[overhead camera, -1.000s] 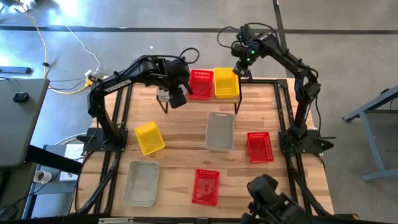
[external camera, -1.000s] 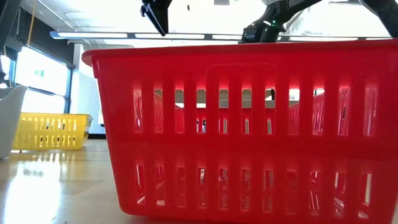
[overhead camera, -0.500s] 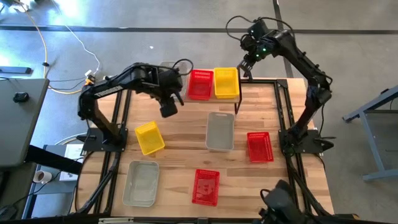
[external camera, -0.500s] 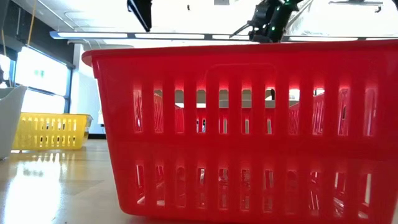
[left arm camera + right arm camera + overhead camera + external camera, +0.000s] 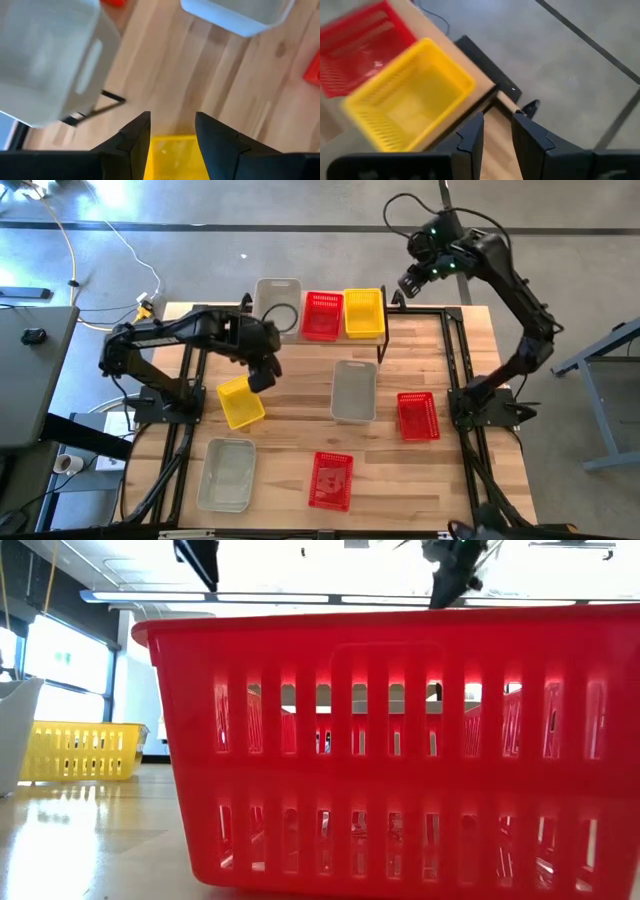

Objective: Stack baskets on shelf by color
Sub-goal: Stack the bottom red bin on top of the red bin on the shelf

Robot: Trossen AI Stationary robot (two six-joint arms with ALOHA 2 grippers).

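The shelf (image 5: 382, 340) stands at the table's far middle and bears a pale grey basket (image 5: 277, 302), a red basket (image 5: 322, 315) and a yellow basket (image 5: 364, 313) side by side. My left gripper (image 5: 262, 375) is open and empty, above the far edge of a yellow basket (image 5: 240, 401) that rests on the table at the left; that basket shows between its fingers in the left wrist view (image 5: 172, 155). My right gripper (image 5: 410, 283) is open and empty, raised past the shelf's right end, beside the shelf's yellow basket (image 5: 410, 105).
On the table lie a grey basket (image 5: 353, 390) in the middle, a red basket (image 5: 418, 416) at the right, a grey basket (image 5: 227, 475) at the near left and a red basket (image 5: 331, 480) at the near middle, which fills the low view (image 5: 400, 750).
My left gripper has gone from the shelf's left end toward the table's near left, to above the yellow basket on the table, and the grey basket on the shelf now shows. My right gripper has drawn away from the shelf's yellow basket toward the table's right.
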